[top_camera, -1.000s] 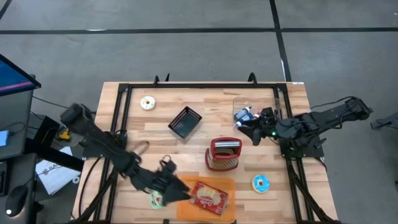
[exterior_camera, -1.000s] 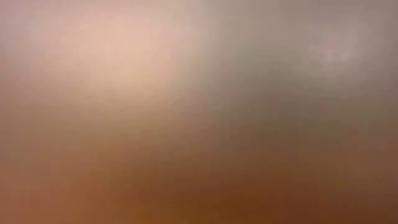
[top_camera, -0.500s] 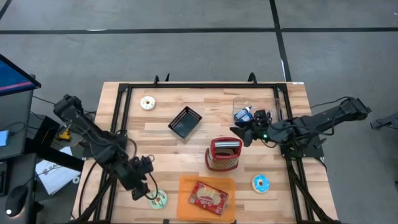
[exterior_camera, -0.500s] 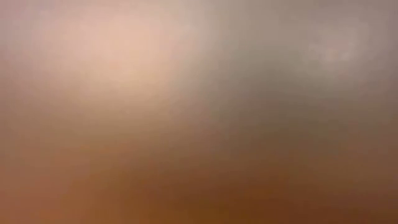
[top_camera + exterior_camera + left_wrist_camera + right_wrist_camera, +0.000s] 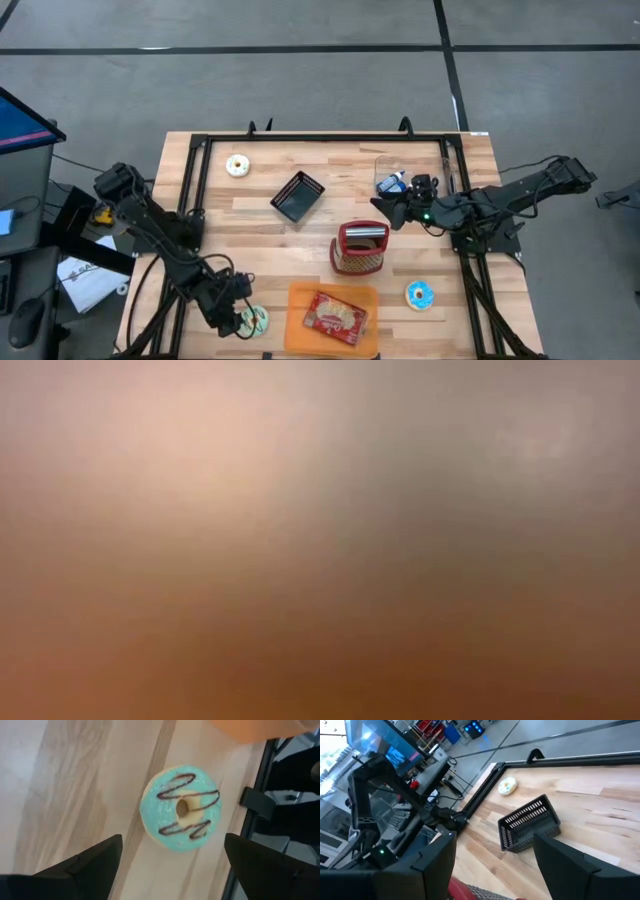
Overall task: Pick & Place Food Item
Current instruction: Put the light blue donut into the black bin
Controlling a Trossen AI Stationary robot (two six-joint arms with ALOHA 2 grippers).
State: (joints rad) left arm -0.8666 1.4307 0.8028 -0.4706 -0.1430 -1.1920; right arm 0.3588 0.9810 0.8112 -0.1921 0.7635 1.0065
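A teal-frosted doughnut (image 5: 181,809) with dark drizzle lies flat on the wooden table near its near-left corner, also seen in the high view as the doughnut (image 5: 259,320). My left gripper (image 5: 172,837) hangs open just above it, pointing steeply down, one finger on either side and apart from it; in the high view the left gripper (image 5: 238,317) partly covers it. My right gripper (image 5: 384,210) stands open and holds nothing, raised over the table's right half, and its wrist view shows the right gripper (image 5: 494,840) looking across the table.
An orange tray (image 5: 298,300) with a red food packet lies right of the doughnut. A red basket (image 5: 360,248), a black wire basket (image 5: 298,196), a white doughnut (image 5: 237,165), a blue doughnut (image 5: 420,294) and a clear container (image 5: 392,180) stand around. The low view is a blur.
My left gripper has gone from over the orange tray's left edge toward the table's left, then come down over the teal doughnut, tipping to point steeply down. My right gripper has shifted a little toward the table's left.
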